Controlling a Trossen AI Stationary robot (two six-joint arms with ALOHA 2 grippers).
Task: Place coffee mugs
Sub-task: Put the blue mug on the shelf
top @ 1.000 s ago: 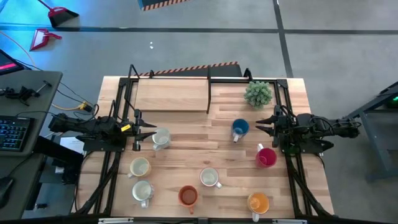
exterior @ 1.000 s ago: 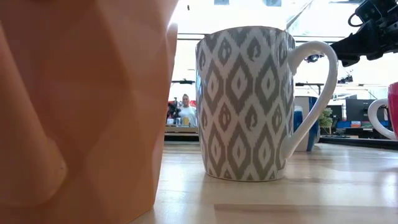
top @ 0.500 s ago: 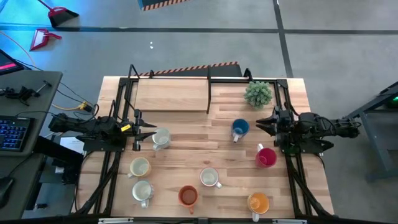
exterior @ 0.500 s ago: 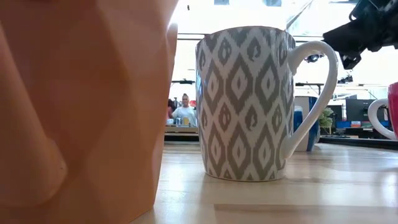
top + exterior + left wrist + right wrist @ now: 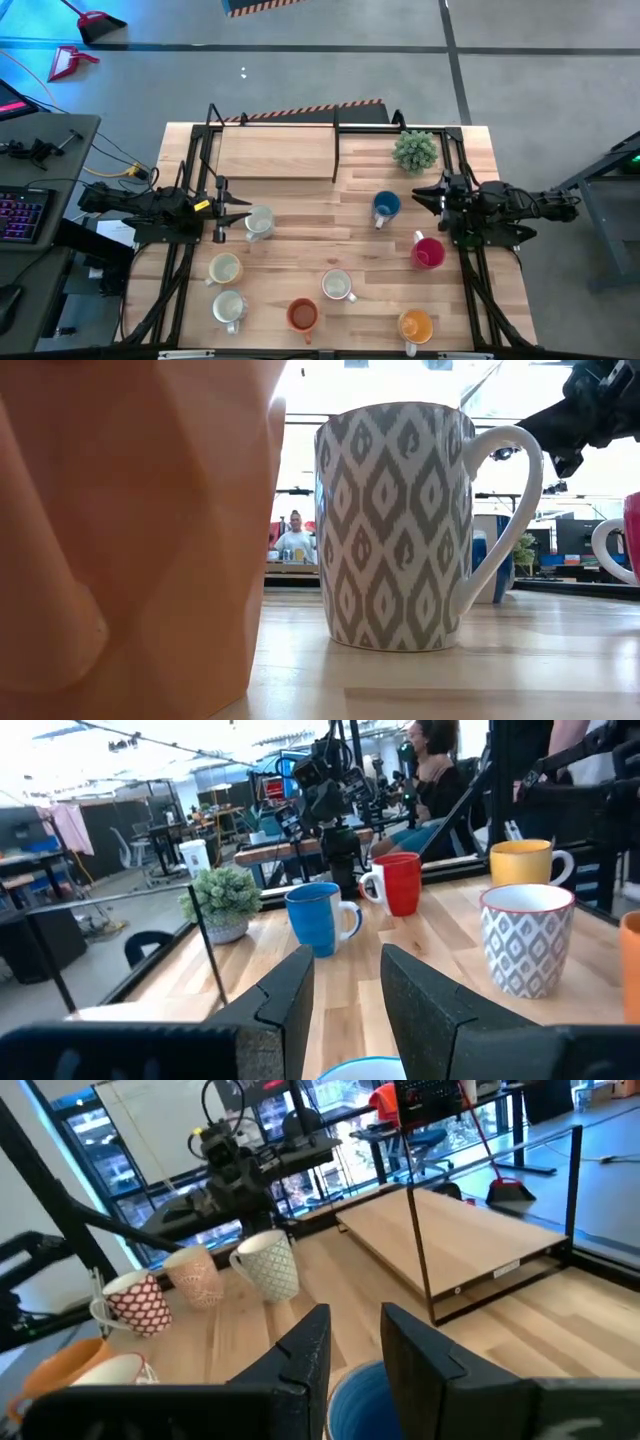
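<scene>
Eight mugs are spread over the near half of the desk [image 5: 300,235], all upright, none touching. Using the little potted plant [image 5: 415,150] as the anchor: the blue mug [image 5: 385,207] sits just below and a bit left of it, the red mug [image 5: 428,252] farther down from the plant, and the yellow-orange mug [image 5: 415,325] way down at the front edge. The patterned white mug [image 5: 338,286] and the red-orange mug [image 5: 302,315] are diagonally down-left of the plant. The other three pale ones are clear across the desk from it: one cream mug [image 5: 258,222] up top, with two more [image 5: 224,268] and [image 5: 229,307] stacked below it.

The right hand [image 5: 422,201] hovers beside the blue mug, on the plant's side of the desk, fingers apart and holding nothing. In its wrist view the blue rim sits right between the fingertips, so my guess is it's lined up to grab that one. The left hand [image 5: 238,211] is likewise spread and empty, tips just short of the top cream mug, probably for the same reason.

The raised wooden board [image 5: 275,153] left of the plant is bare, maybe the drop-off spot, but can't tell for sure.
</scene>
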